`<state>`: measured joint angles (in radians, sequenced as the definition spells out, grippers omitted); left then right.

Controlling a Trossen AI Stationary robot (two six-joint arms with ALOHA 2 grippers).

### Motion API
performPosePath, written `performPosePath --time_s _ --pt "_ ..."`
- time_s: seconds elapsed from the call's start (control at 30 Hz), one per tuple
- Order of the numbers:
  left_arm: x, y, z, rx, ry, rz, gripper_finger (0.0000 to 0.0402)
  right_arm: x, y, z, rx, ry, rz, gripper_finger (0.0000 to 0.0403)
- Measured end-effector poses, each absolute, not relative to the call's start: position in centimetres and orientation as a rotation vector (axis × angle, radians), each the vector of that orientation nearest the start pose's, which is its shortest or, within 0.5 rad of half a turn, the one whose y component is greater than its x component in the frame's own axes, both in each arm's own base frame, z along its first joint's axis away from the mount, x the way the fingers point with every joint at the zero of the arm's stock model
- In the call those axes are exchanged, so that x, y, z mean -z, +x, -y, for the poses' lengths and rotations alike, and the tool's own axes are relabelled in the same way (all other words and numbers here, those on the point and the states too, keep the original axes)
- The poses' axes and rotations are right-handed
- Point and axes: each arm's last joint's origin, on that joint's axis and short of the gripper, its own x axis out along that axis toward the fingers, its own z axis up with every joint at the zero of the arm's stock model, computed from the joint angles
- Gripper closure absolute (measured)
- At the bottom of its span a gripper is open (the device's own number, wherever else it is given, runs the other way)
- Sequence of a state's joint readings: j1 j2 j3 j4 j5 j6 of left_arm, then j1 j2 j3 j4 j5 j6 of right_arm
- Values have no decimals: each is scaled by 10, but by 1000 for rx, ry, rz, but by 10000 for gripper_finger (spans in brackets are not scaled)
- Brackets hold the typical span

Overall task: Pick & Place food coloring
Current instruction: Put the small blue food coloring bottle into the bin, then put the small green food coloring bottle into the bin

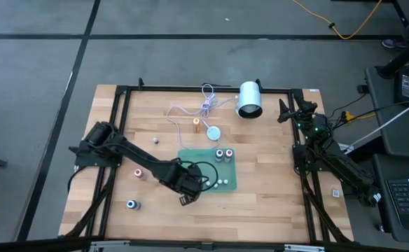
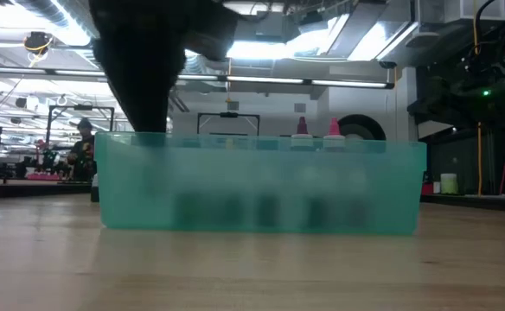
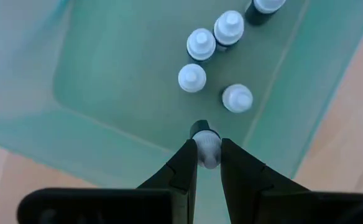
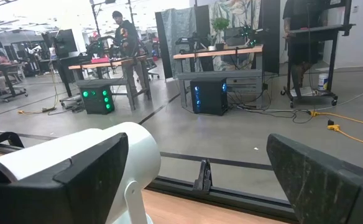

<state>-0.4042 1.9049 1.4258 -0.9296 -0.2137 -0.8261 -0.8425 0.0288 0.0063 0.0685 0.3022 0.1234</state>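
- The left gripper is over the green tray, clamped on one small food coloring bottle.
- The right gripper waits at the table edge, fingers apart.

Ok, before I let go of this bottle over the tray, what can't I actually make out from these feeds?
- Held food coloring bottle: left wrist view shows only its white cap and a bit of dark body at the left gripper fingers, so its colour stays hidden.
- Bottles in the green tray: low view blurs them behind the frosted wall.
- Its height above the tray floor: not readable in any view.
- Right gripper: open, off by the white cylinder.
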Motion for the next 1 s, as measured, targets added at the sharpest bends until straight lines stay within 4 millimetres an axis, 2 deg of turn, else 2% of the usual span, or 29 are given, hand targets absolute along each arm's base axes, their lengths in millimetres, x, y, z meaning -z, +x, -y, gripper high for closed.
performPosePath --time_s 0.27,0.47,0.87,1.0 --pt "-181 354 137 -334 -267 -1289 351 -170 59 79 1139 97 117 19" --pt "-179 355 134 -349 -264 -1295 347 -170 59 79 1140 97 117 19" --pt "-180 356 128 -369 -277 -1295 283 -170 59 79 1140 97 117 19" --pt "-190 355 123 -371 -285 -1265 249 -170 59 79 1140 97 117 19"
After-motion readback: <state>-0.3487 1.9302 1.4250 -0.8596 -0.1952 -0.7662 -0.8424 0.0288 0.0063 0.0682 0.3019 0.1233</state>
